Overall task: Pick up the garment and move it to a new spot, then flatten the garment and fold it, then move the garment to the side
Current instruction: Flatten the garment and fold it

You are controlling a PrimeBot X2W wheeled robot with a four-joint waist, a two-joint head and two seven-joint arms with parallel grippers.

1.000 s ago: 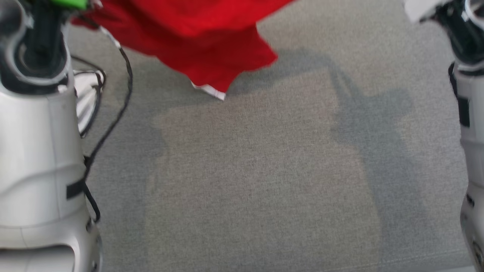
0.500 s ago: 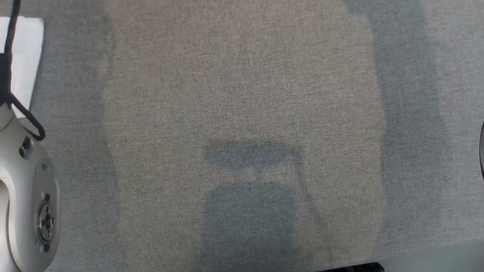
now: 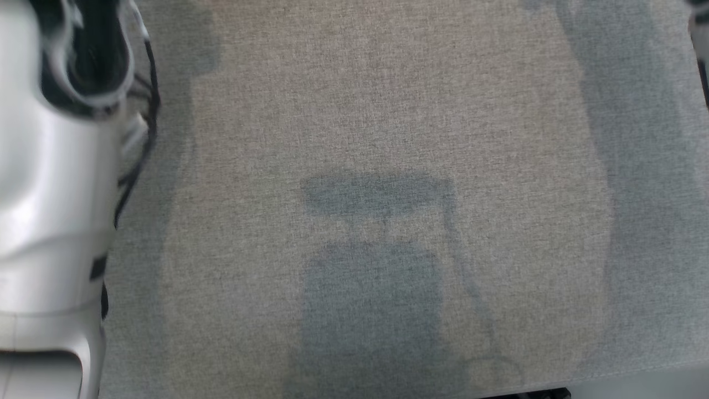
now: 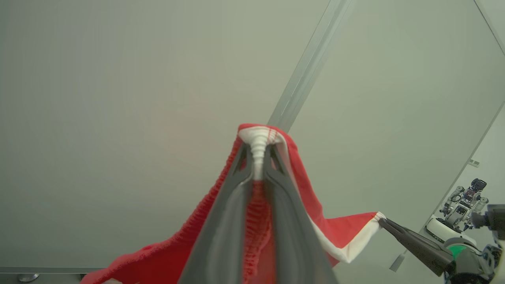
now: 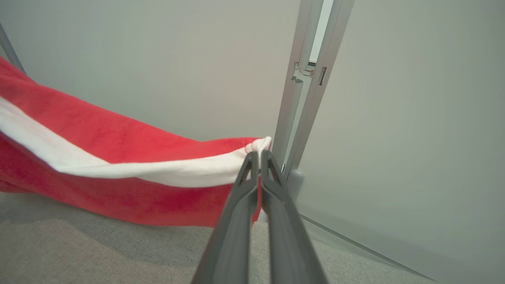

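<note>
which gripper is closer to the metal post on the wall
Right. The right gripper, shut on the red garment, sits just before the metal post; from the left gripper the post looks smaller, farther off.

The head camera swings between frames: a second ago the red garment (image 5: 98, 134) hangs across the top of its view, above both pale arms; half a second ago the view drops to the grey cloth surface (image 3: 388, 83), with a rounded joint at lower left. Now the left forearm (image 3: 50, 194) rises again along the left edge, dark wrist at the top and black cable (image 3: 149, 111) trailing beside it, a sliver of the right arm (image 3: 704, 83) returns at upper right — and the block-shaped shadow (image 3: 376, 288) sits higher in the frame.
</note>
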